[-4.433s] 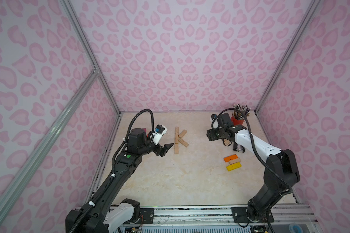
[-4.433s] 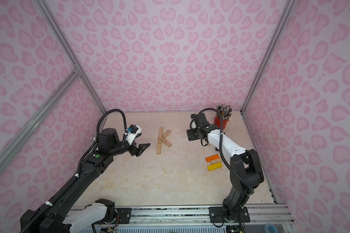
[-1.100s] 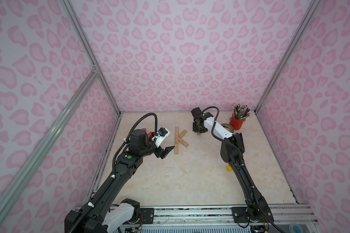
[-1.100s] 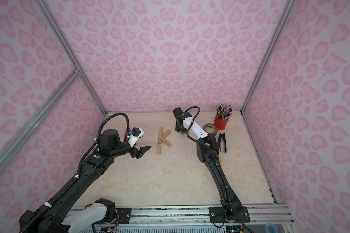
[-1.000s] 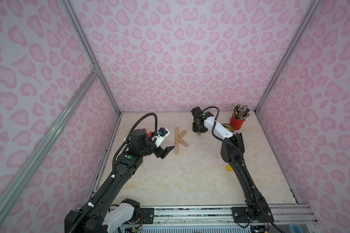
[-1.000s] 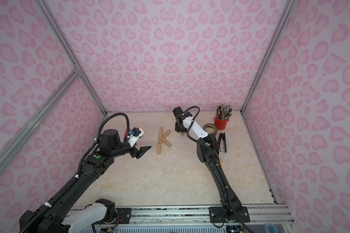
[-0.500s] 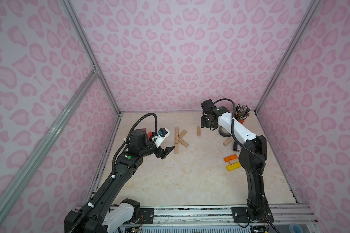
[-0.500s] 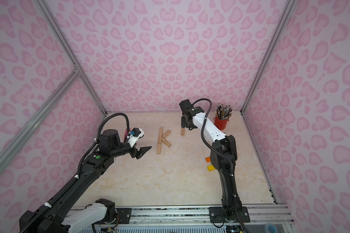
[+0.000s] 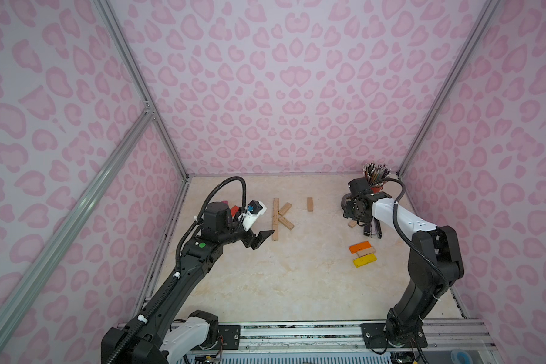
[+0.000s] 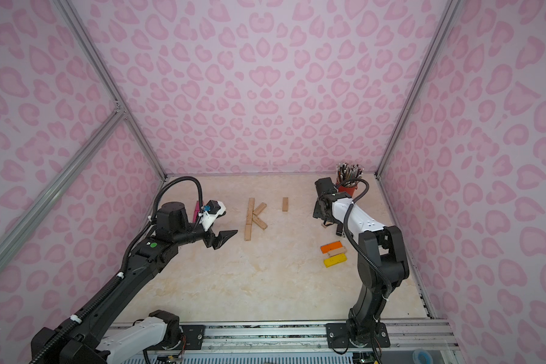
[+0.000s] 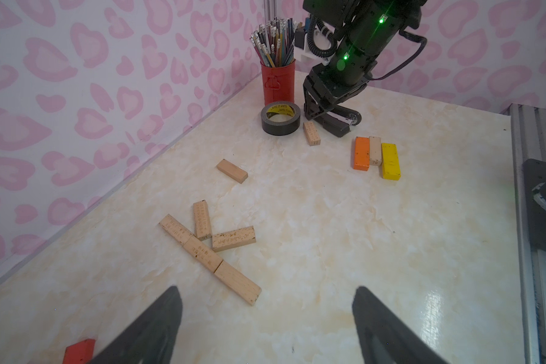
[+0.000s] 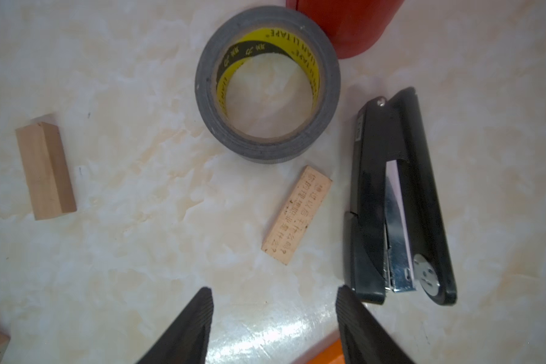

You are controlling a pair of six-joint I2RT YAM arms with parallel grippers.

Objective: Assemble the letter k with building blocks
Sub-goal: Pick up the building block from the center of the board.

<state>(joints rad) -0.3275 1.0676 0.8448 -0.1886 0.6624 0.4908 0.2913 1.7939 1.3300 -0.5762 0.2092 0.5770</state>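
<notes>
K shape lies flat on the table, mid-back. It is five plain wood blocks: three end to end as the stem, and two slanted ones touching the stem on the side toward the right arm. Both top views and the left wrist view show it.

Loose wood block sits alone, near the K on the right-arm side and apart from it.

Printed wood block lies between the tape roll and the stapler, just beside both, with small gaps.

Orange block, pale block and yellow block lie side by side, touching, nearer the front on the right-arm side.

Red block is by the left wrist, mostly cut off.

Pencil cup stands in the back corner, just behind the tape roll.

Right gripper is low over the table near the printed wood block, jaws apart, nothing between them.

Left gripper is high over the table, short of the K on the left-arm side, not touching it, jaws wide apart and empty.
</notes>
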